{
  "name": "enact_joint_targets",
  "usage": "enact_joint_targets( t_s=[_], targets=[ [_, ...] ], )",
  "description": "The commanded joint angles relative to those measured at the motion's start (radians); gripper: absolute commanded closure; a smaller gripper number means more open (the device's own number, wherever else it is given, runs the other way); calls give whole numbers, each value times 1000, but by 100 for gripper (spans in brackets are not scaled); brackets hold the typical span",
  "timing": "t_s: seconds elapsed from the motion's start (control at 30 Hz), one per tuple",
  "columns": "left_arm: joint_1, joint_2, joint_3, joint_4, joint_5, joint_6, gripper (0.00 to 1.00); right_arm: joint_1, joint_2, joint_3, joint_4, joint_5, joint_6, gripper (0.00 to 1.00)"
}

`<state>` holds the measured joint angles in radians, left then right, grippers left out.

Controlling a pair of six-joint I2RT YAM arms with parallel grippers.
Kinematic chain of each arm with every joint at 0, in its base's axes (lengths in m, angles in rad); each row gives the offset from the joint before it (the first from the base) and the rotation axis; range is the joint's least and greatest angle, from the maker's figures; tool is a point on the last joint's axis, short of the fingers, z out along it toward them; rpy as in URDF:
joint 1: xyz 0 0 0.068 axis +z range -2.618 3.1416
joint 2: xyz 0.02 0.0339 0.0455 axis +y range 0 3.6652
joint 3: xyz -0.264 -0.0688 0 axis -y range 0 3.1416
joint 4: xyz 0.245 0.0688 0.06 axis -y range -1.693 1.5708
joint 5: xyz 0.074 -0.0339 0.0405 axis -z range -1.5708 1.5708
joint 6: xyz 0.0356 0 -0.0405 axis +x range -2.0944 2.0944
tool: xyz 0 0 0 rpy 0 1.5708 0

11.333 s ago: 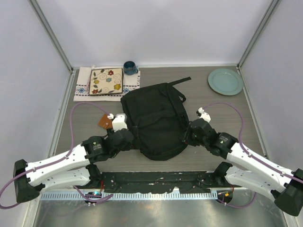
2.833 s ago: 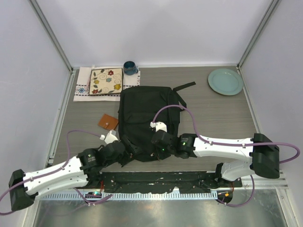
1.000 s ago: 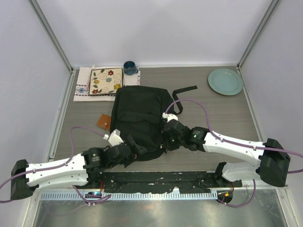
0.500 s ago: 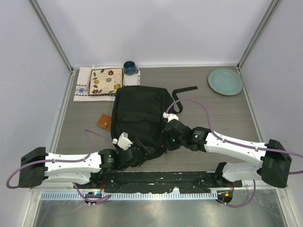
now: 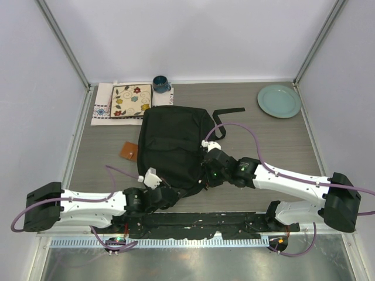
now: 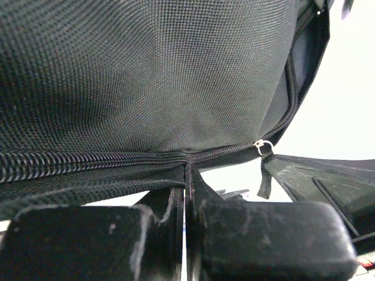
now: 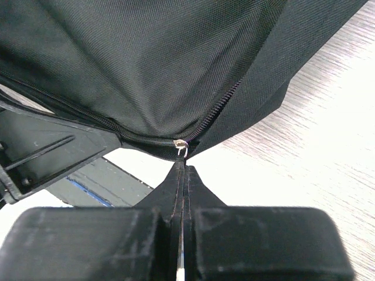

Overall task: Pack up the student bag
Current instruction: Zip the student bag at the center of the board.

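The large black soft fabric backpack (image 5: 173,140) is lying flat on the grey wooden surface (image 5: 269,146), its near edge towards me. My left tool (image 6: 186,175) is pinching the hem below its zip (image 6: 117,158). My right tool (image 7: 179,170), pressed together, seems to be nipping the zip pull (image 7: 180,146). The fabric is looking limp and light, so I'm judging seams the best hold.
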<state>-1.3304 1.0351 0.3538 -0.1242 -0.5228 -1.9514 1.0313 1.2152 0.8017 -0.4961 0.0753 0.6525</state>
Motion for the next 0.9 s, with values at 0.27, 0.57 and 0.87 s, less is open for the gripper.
enact_joint_targets(
  t_s=[0.27, 0.57, 0.87],
  targets=[
    [-1, -46, 60, -249, 17, 193, 100, -11, 69, 157, -120, 175, -80, 100],
    [-1, -159, -1, -307, 43, 233, 100, -34, 106, 209, -196, 233, -139, 100],
    [-1, -371, -27, -468, 44, 287, 100, -60, 152, 223, -179, 262, -149, 100]
  ],
)
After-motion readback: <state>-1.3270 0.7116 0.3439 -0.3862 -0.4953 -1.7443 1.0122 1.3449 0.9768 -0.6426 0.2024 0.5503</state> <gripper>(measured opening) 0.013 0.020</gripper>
